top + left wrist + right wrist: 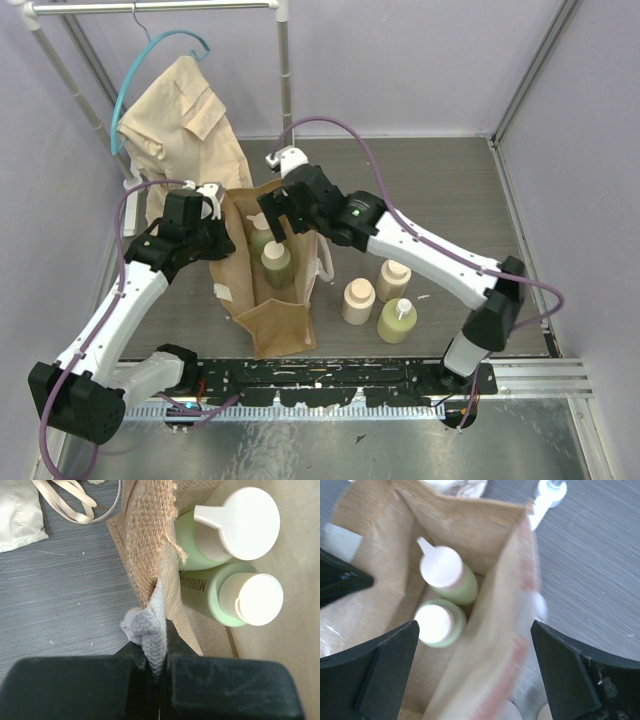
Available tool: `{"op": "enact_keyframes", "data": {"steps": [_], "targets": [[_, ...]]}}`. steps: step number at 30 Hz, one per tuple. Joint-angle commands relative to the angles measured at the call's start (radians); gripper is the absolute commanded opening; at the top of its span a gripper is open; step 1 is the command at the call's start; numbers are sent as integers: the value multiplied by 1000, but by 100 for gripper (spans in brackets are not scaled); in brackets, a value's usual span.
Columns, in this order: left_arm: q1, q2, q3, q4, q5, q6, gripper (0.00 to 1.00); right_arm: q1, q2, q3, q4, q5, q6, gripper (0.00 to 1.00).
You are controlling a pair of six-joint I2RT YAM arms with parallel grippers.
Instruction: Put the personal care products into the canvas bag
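Bag: the bag (285, 325) stands upright mid-table (450, 200) with its mouth open, between my two grippers.
Left gripper: the left gripper (157, 650) is pinched tight on a whitish strip of fabric at the bag's rim; I judge it is there to keep the mouth open.
Right gripper: the right gripper (475, 645) hangs over the mouth with its jaws wide and nothing between them.
Inside: two green bottles (451, 580) stand touching, side by side, at the bottom of the bag.
Outside: two beige bottles (358, 300) and a third green bottle (397, 320) stand close together on the table, just right of the bag.
Done: two of five are in, by my count.
Left: three to go, and I reckon the empty right gripper fetches them, since they stand on its side.
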Motion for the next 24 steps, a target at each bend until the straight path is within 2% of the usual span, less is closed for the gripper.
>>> {"op": "enact_keyframes", "data": {"steps": [1, 4, 9, 15, 18, 24], "targets": [[4, -4, -9, -17, -21, 8, 0, -25, -254, -187, 202, 102, 5, 100], [4, -1, -4, -15, -17, 7, 0, -53, -355, -245, 147, 140, 18, 100], [4, -1, -2, -19, -18, 7, 0, -102, -374, -265, -95, 315, 66, 100], [4, -3, -4, -20, -16, 10, 0, -273, -513, -482, -134, 185, 128, 100], [4, -4, -5, -17, -11, 9, 0, -352, -551, -533, -157, 148, 125, 100], [4, -6, -15, -7, -4, 6, 0, -416, -550, -611, -176, 44, 112, 100]]}}
